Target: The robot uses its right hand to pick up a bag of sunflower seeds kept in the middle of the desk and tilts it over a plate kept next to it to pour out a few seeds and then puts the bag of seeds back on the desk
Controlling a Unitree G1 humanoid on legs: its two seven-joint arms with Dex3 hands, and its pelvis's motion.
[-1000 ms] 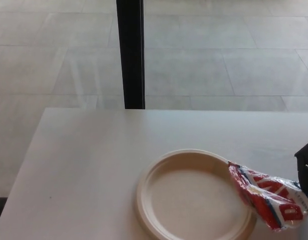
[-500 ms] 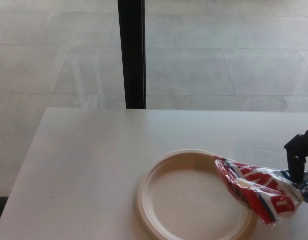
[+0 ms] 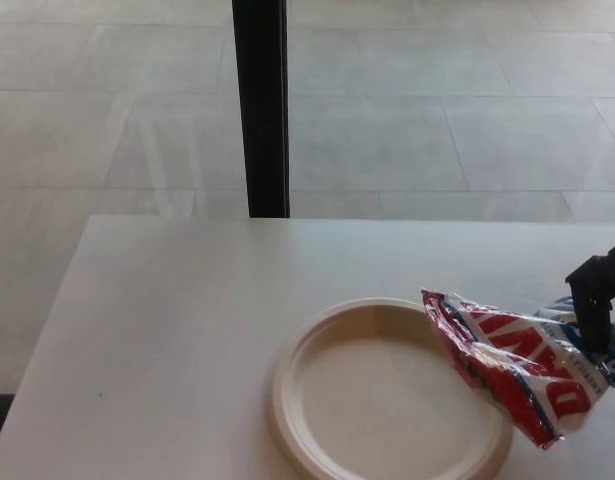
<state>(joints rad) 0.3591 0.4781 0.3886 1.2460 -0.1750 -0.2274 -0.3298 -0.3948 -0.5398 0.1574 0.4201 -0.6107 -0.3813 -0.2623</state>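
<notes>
In the head view my right hand [image 3: 601, 302] comes in at the right edge, shut on the rear end of a red, white and blue bag of sunflower seeds [image 3: 507, 362]. The bag is lifted and tilted, its open mouth pointing left and hanging over the right rim of a round beige plate [image 3: 377, 395]. The plate's inside looks bare; I see no seeds on it. My left hand does not show.
The white desk [image 3: 177, 340] stretches left of the plate, its far edge running across mid-picture. Beyond it stands a black vertical post [image 3: 261, 105] over grey floor tiles.
My right hand has moved left and up into view, carrying the bag further over the plate's right rim and raising its mouth end.
</notes>
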